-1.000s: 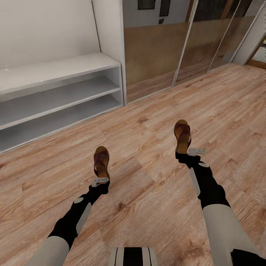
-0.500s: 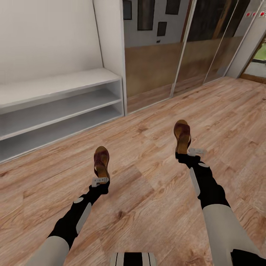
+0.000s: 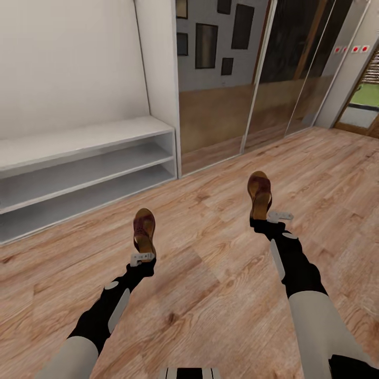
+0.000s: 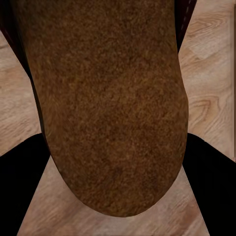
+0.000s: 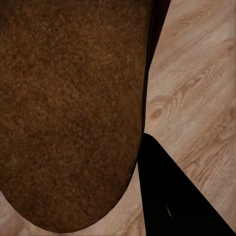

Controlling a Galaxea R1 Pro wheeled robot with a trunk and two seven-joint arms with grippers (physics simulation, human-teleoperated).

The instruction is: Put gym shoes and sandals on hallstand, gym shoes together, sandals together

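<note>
Each arm carries one brown sandal out over the corridor floor (image 3: 221, 273), heel toward the gripper and toe pointing away from the robot. The left gripper (image 3: 142, 257) is closed on the heel end of the left sandal (image 3: 144, 229), and the right gripper (image 3: 271, 217) is closed on the heel end of the right sandal (image 3: 260, 192); the two sandals are well apart from each other, the right one farther forward. From the left wrist, the left sandal's rough brown sole (image 4: 110, 103) sits between the dark fingers (image 4: 19, 167), with wood planks beyond it. From the right wrist, the right sandal's sole (image 5: 69, 113) lies against one dark finger (image 5: 167, 196). The hallstand (image 3: 79, 138) stands against the wall ahead on the left, its bench top and two open shelf levels bare near its right end. Beside it, mirrored sliding doors (image 3: 247, 89) run along the far wall.
</note>
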